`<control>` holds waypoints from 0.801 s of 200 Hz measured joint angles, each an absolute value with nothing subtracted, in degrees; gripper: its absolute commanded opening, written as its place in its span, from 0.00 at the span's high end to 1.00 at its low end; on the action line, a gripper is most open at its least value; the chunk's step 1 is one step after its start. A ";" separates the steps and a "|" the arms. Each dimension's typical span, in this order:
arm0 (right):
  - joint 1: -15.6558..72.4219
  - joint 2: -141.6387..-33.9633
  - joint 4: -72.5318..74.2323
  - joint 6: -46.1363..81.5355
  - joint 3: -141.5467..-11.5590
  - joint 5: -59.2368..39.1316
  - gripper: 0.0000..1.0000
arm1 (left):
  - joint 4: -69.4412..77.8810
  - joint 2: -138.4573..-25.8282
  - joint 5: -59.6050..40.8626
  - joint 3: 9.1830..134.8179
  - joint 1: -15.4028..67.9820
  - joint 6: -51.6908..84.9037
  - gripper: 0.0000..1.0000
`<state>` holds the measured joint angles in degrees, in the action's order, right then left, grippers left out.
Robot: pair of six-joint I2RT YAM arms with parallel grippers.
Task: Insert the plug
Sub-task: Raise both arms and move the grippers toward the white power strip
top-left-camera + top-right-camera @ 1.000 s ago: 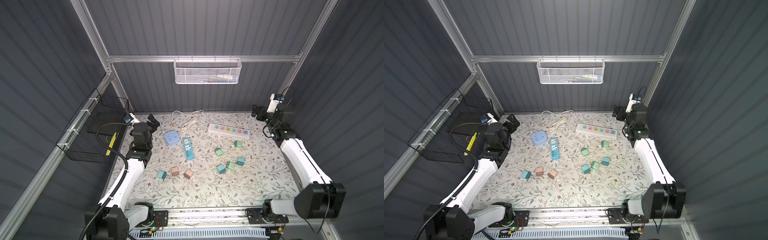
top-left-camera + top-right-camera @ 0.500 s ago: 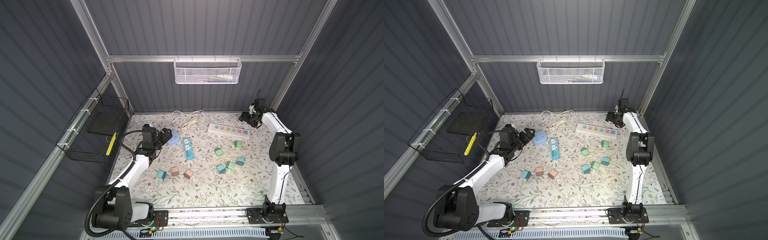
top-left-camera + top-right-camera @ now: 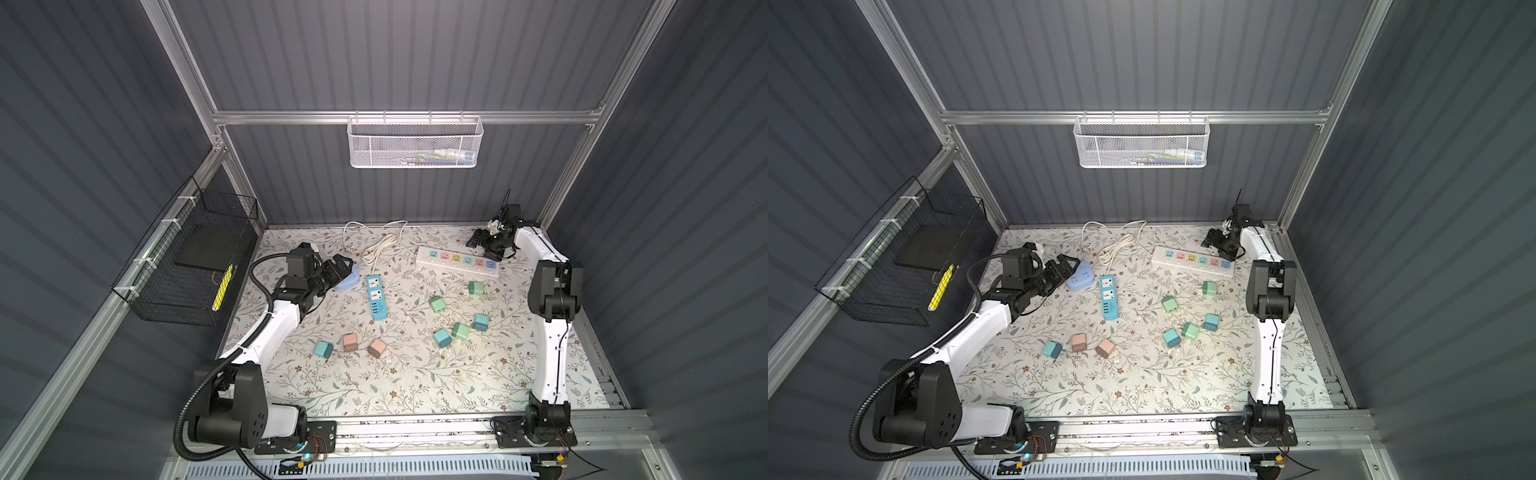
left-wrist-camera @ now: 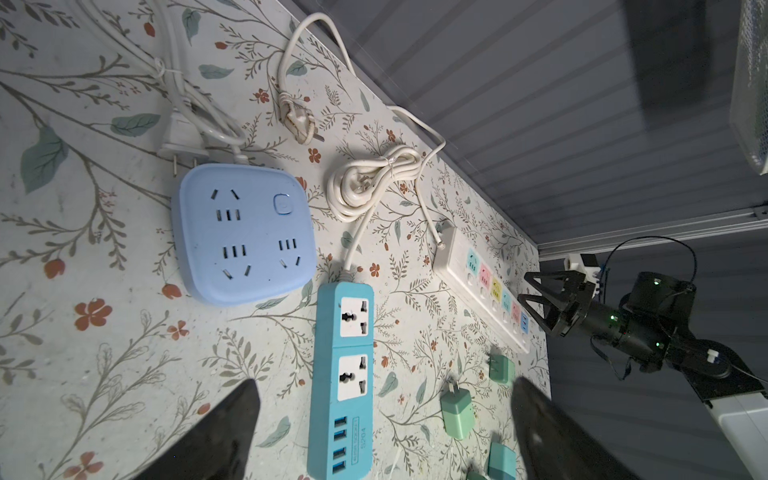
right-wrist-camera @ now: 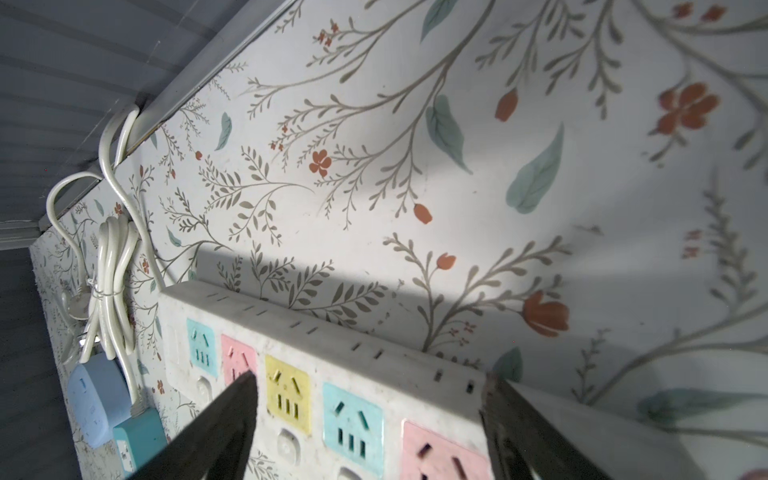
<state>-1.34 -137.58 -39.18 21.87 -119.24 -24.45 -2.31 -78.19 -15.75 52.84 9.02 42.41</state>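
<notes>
In both top views your left hand (image 3: 341, 266) hovered at ten o'clock on the tabletop (image 3: 415, 386), beside the blue square socket (image 3: 349, 280). Your right hand (image 3: 1213, 243) sat at one o'clock by the white strip (image 3: 1192, 262). The loose plugs, like the green plug (image 3: 437, 304), lay ungrasped around the middle.

Only the left wrist view showed that plug's prongs and the left fingers (image 4: 232, 432) apart, empty.

Only the right wrist view showed the right hand spread over the strip's end, clamping nothing.

You would do best to grip a plug by its flat sides, prongs down, and steady the strip.
</notes>
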 measured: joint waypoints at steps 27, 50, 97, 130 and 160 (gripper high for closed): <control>-0.84 -136.99 -38.13 21.41 -117.27 -25.32 0.17 | -5.34 -78.19 -16.34 54.52 9.02 40.93 0.07; 0.23 -134.89 -37.56 20.75 -111.24 -25.39 0.17 | -7.99 -78.11 -16.32 56.71 9.02 39.57 0.07; 3.20 -128.99 -35.83 20.56 -99.94 -25.65 0.17 | -9.98 -77.73 -16.43 57.34 9.02 39.18 0.10; 6.92 -121.16 -32.25 21.67 -88.23 -25.28 0.15 | -10.44 -77.36 -17.10 57.32 9.06 39.62 0.12; 12.53 -114.85 -27.27 24.77 -78.43 -25.08 0.14 | -10.50 -76.69 -18.11 57.32 10.22 39.88 0.14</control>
<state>12.53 -114.85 -27.27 24.77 -78.43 -25.08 -10.50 -76.69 -18.11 57.32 10.22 39.88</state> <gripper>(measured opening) 0.856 0.867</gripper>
